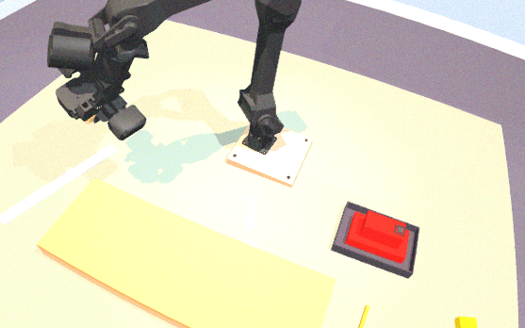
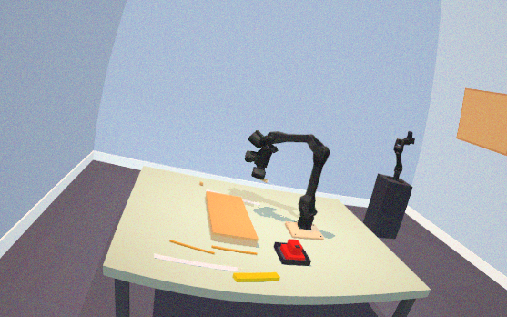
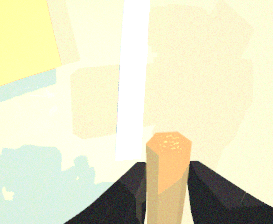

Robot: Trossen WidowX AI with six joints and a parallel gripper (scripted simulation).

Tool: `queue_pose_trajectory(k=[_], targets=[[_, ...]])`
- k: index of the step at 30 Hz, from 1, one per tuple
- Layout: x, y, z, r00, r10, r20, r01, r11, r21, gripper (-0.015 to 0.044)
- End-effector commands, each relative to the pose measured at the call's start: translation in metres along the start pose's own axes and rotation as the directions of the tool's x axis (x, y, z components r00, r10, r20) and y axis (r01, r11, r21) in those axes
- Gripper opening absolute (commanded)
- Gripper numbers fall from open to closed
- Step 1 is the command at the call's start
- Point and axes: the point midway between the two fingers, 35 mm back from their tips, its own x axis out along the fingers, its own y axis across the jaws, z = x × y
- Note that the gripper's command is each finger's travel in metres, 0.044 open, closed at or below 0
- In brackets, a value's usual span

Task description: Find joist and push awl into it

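My gripper [image 1: 94, 117] [image 2: 263, 178] [image 3: 168, 172] is shut on the awl and hangs above the table, off the panel's far end. The awl's tan wooden handle [image 3: 169, 155] sticks out between the fingers in the wrist view; its spike is not visible. The floor panel [image 1: 183, 245] [image 2: 230, 218] [image 3: 17, 40] is a long yellow-orange slab lying flat, and I see no hole in it. The joist is hidden. The red stud finder [image 1: 378, 237] [image 2: 293, 251] sits inside the dark tray [image 1: 339, 234] [image 2: 283, 260].
A white strip [image 1: 60, 184] [image 3: 133, 75] lies beyond the panel's end. Another white strip [image 2: 195, 262], two thin orange sticks [image 2: 191, 247] [image 2: 234, 250] and a yellow bar [image 2: 256, 277] [image 1: 467, 322] lie near the front edge. The arm's base plate [image 1: 272, 165] [image 2: 306, 234] is beside the panel.
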Motion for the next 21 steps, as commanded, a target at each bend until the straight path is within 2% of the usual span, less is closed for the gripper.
queue_pose_trajectory(k=[1, 11, 21], targets=[[-0.01, -0.007, -0.003, 0.994, -0.102, 0.046, 0.098, 0.991, 0.092, 0.0], [-0.03, -0.019, -0.012, 0.939, -0.318, 0.131, 0.261, 0.907, 0.331, 0.0], [-0.052, -0.028, -0.028, 0.84, -0.511, 0.184, 0.325, 0.744, 0.583, 0.0]])
